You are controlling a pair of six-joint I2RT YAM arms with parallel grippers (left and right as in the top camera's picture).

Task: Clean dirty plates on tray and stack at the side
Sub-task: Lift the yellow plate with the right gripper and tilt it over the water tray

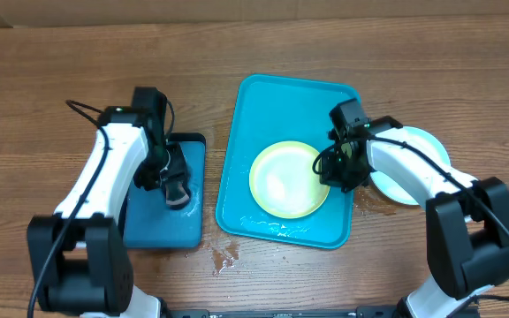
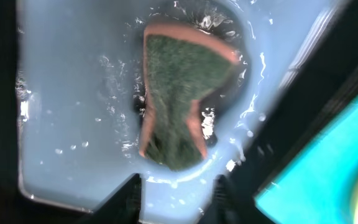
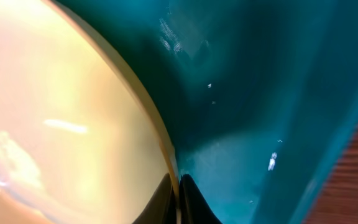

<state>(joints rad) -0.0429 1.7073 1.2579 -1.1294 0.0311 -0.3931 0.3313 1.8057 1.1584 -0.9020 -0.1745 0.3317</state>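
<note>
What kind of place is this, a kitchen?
Probably a robot practice table, not a real kitchen: two robot arms stand at a wooden table, with a sponge in a wet blue tray and a plate on a teal tray.

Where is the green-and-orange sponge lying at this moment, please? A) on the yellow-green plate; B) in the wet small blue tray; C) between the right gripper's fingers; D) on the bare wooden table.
B: the left wrist view shows the sponge lying in water on the small blue tray, beyond the open left gripper, while the right gripper pinches the rim of the yellow-green plate.
</note>
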